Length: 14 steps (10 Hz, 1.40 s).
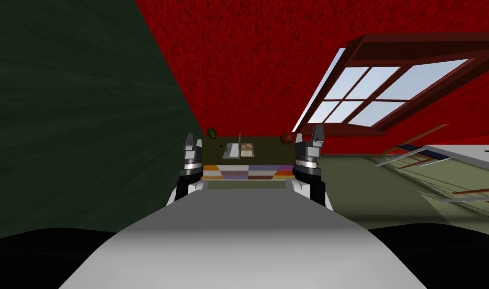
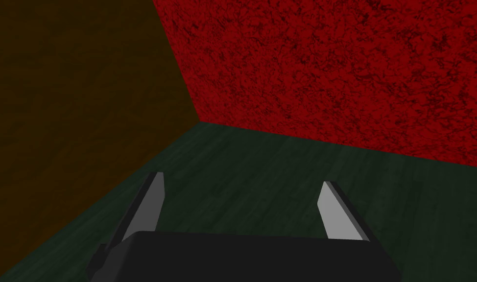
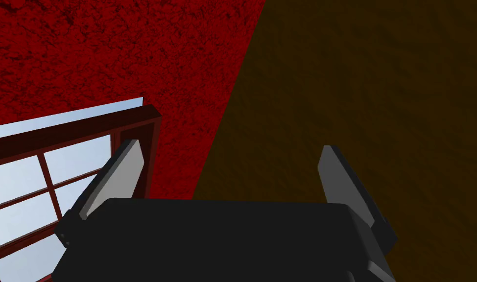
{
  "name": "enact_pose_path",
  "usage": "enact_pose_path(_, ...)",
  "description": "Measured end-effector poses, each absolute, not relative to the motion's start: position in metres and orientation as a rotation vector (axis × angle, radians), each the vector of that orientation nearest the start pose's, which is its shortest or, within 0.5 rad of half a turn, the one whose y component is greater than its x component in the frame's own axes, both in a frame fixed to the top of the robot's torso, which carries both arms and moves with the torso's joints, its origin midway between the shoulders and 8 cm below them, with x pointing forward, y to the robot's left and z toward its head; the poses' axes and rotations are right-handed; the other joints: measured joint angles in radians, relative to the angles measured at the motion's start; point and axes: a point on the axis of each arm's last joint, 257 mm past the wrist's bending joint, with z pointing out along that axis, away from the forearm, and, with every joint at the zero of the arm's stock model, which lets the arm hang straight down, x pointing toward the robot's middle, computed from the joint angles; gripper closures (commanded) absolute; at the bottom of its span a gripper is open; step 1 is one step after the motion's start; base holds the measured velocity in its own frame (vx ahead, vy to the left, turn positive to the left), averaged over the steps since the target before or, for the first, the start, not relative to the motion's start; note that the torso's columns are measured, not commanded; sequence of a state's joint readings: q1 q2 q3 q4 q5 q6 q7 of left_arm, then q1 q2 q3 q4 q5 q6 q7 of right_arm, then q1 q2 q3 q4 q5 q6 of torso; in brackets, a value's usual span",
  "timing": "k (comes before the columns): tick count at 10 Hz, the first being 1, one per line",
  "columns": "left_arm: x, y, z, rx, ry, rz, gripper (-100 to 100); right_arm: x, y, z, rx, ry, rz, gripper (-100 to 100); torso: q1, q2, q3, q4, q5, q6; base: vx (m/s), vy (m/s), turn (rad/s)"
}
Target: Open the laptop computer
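Both pairs of jaws are spread wide and hold nothing. The left jaws' fingers (image 2: 148,208) and the right jaws' fingers (image 3: 116,177) stand apart over their dark bodies, and the head view has both arms raised, one to either side. I judge the step in hand to be the approach, not the grasp. Ahead of the jaws and between them lies a patchwork strip (image 1: 248,173) of coloured squares, then the dark surface (image 1: 266,150). The laptop (image 1: 233,149) sits on it well beyond both jaws, somewhat nearer the left pair's line than the right's. A thin pale blade rises from its grey base, perhaps the lid seen edge-on, but it is too small to tell how far it stands open. A flat printed sheet (image 1: 246,149) lies just beside it, toward the right jaws. To do this well, close the gap first and square up to the laptop. Then lower the left jaws to the lid's free edge, keeping clear of the green lump (image 1: 212,133) and the reddish-brown ball (image 1: 287,138) farther back.
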<state>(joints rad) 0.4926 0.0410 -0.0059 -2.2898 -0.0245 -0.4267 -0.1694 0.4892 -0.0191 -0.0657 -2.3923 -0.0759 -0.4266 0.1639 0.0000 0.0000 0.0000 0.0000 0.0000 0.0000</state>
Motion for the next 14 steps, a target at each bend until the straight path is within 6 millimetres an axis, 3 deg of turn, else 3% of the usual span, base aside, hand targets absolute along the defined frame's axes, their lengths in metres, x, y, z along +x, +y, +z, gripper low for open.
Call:
enact_pose_path(2,0.356,0.272,0.017,-0.588,0.738,-1.126,0,0.328,-0.3,0.065,0.581,0.587,1.152,0,0.0,0.104,-0.209,0.105,0.0,0.0,0.0,0.0,0.0)
enact_pose_path(9,0.356,0.272,0.017,-0.588,0.738,-1.126,0,0.328,-0.3,0.066,0.581,0.587,1.152,0,0.0,0.618,-1.234,0.617,0.0,0.0,0.0,0.0,0.0)
enact_pose_path(10,0.356,0.272,0.017,-0.588,0.738,-1.126,-100,0.328,-0.3,0.066,0.581,0.587,1.152,0,0.0,0.691,-1.382,0.691,0.0,0.0,0.019,-0.026,-0.029)
enact_pose_path(11,0.358,0.271,0.014,-0.578,0.761,-1.119,-100,0.328,-0.3,0.065,0.581,0.587,1.152,0,-0.001,0.724,-1.451,0.724,0.0,0.0,0.038,-0.045,-0.026)
enact_pose_path(14,0.369,0.272,0.0,-0.567,0.841,-1.081,-100,0.328,-0.3,0.065,0.581,0.587,1.152,0,-0.002,0.737,-1.477,0.737,-0.001,0.0,0.048,-0.077,-0.041)
